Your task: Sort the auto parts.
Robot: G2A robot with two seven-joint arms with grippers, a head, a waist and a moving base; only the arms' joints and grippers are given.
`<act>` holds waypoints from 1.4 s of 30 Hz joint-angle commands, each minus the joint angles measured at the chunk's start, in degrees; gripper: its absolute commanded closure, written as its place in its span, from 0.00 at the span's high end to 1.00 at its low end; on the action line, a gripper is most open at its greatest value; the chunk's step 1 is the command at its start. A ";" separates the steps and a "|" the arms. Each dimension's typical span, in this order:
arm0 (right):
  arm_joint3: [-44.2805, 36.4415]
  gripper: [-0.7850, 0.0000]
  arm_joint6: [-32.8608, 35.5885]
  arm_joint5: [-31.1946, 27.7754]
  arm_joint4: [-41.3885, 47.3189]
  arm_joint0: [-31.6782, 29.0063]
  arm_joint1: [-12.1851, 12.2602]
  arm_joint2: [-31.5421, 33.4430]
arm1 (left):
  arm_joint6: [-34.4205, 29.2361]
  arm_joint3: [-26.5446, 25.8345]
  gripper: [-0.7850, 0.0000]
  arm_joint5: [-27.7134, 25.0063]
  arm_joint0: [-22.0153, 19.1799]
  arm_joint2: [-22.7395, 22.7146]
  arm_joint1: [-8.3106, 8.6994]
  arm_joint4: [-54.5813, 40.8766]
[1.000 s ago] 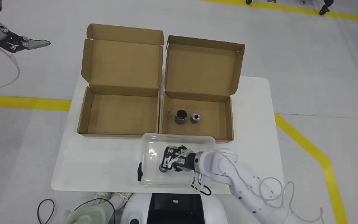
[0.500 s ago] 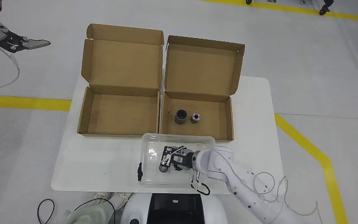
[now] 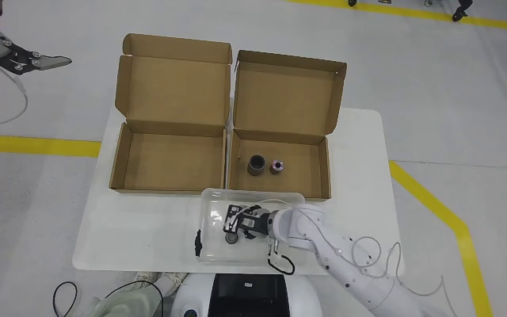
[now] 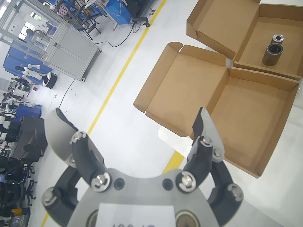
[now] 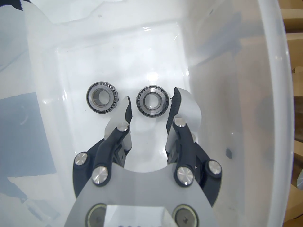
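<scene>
Squarely within spread right gripper (image 5: pixel 152 105): bearing (image 5: pixel 152 104), in bin (image 5: pixel 267 72).

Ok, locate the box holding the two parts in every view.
Top view: box with parts, on the right, behind the bin.
Left wrist view: the farther box.
Right wrist view: cardboard past the bin's rim, probably it.
Shared landmark: dark sleeve inside it, in the first two.

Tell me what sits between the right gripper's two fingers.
A bearing, lying on the clear bin floor inside the open right gripper; the right wrist view shows it.
</scene>
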 commanded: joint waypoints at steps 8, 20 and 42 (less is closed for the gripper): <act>1.21 0.37 0.83 0.95 -0.07 1.01 -0.70 -1.03 | 0.00 0.00 1.00 0.00 0.00 0.00 0.00 0.00; 1.57 0.00 1.07 2.23 -1.71 1.27 -1.19 -1.65 | 0.00 0.00 1.00 0.00 0.00 0.00 0.00 0.00; -1.94 0.00 -14.52 -2.92 -0.12 -4.77 1.06 4.86 | 0.00 0.00 1.00 0.00 0.00 0.00 0.00 0.00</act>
